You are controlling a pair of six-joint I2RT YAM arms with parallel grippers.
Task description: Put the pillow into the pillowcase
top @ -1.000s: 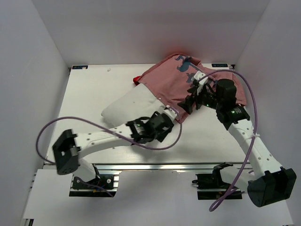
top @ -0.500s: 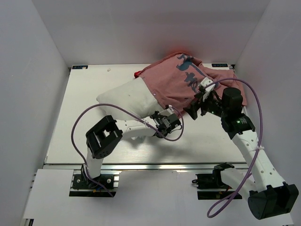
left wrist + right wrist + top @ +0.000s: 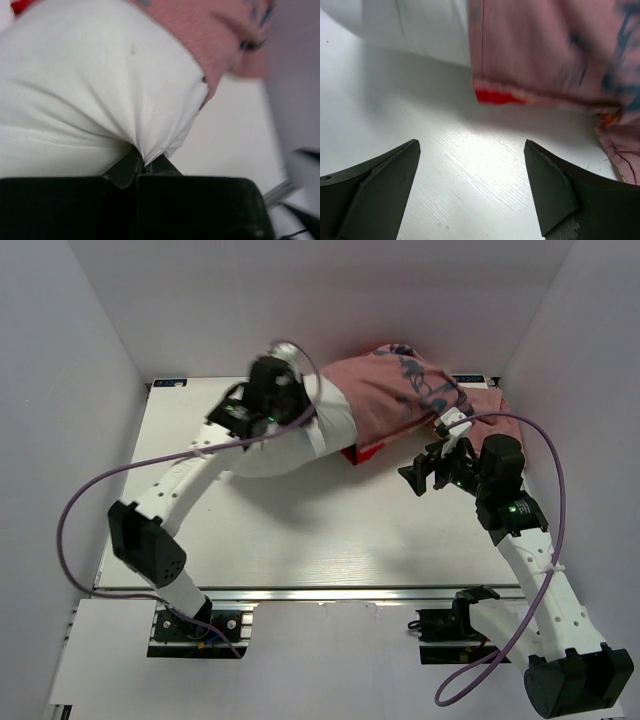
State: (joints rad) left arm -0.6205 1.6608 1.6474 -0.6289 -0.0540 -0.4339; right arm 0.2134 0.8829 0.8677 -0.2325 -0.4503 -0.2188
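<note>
Our left gripper (image 3: 143,169) pinches a puckered corner of the plump white pillow (image 3: 75,90), partly inside the pink-red pillowcase (image 3: 385,400); our right gripper (image 3: 471,147) gapes empty over the smooth white table (image 3: 300,530) between white walls (image 3: 300,300).

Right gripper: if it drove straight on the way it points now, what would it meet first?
Probably the pillowcase, at its hem with the red edge, past a strip of bare table. The right gripper is open and apart from the cloth; the pillow lies just left of that line. Depth unclear.
</note>
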